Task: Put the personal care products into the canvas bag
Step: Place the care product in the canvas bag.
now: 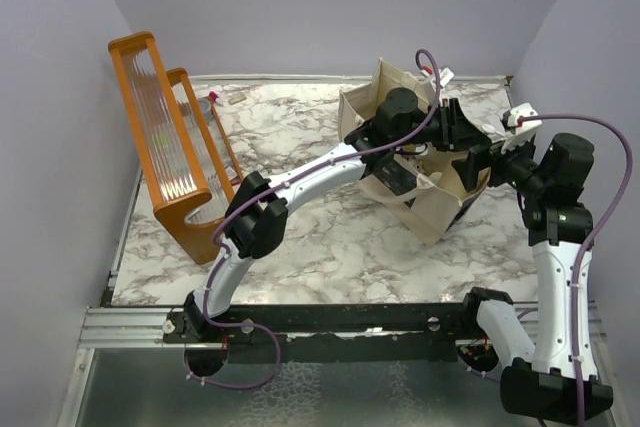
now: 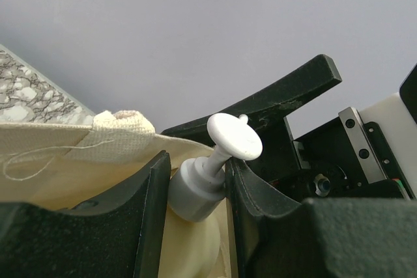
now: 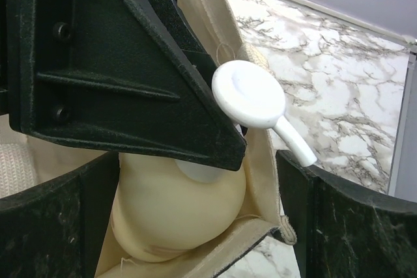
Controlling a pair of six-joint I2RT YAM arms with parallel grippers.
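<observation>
The canvas bag [image 1: 425, 209] stands open at the table's back right. My left gripper [image 1: 443, 129] reaches over its mouth and is shut on the grey collar of the beige pump bottle [image 2: 194, 193], just below its white pump head [image 2: 234, 136]. The bottle's rounded beige body [image 3: 176, 209] hangs inside the bag, against the cloth wall [image 3: 264, 167]. My right gripper [image 3: 202, 222] is open wide at the bag's right side [image 1: 478, 160]. One finger is beside the bottle and the other is outside the bag wall. The other products are hidden or out of view.
An orange wooden rack [image 1: 165, 147] stands at the table's left edge, with a small clear item [image 1: 213, 100] at its far end. The grey side walls close in on the left and right. My left arm [image 1: 300, 182] stretches diagonally across the marble top.
</observation>
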